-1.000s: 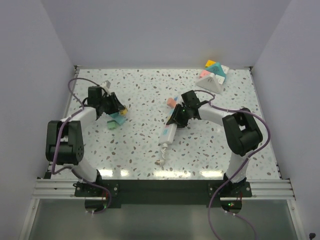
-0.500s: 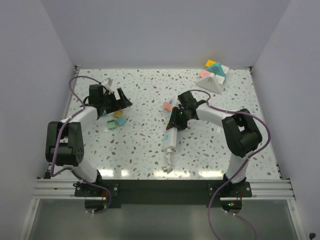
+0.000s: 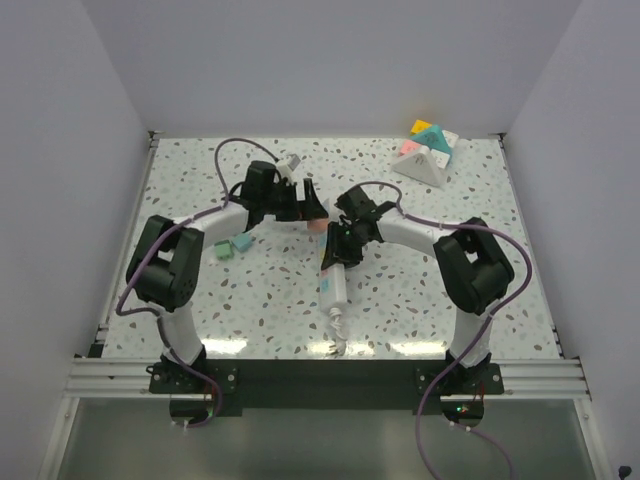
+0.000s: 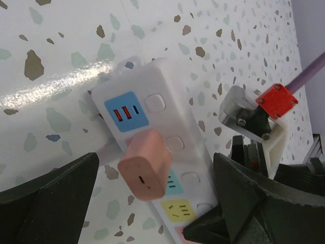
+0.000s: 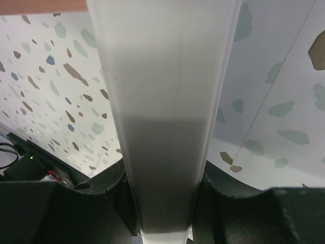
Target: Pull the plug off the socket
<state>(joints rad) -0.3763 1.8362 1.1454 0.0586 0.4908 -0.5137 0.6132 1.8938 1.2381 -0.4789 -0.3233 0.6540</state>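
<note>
I see the plug (image 4: 144, 170), a rounded, matte, salmon-pink cube with a small slot in its face, seated in the power strip (image 4: 162, 147). The power strip is a long, glossy white plastic bar with rounded corners, a row of coloured socket panels (blue, teal, yellow) and a square button beside each. It lies mid-table on the speckled terrazzo-pattern table (image 3: 480, 260), its length running toward the arm bases.

My left gripper (image 3: 308, 203) sits at the far end of the strip with its jaws wide apart. The dark, blunt fingers (image 4: 51, 195) stand on either side of the plug without touching it.

My right gripper (image 3: 336, 243) is clamped across the strip's smooth white body. In the right wrist view the black fingers (image 5: 119, 203) press against both long sides.

At the far right corner stands a pyramid toy (image 3: 425, 153) with pastel faces. A small teal block (image 3: 240, 243) and a green block (image 3: 222, 250) lie left of the strip.
</note>
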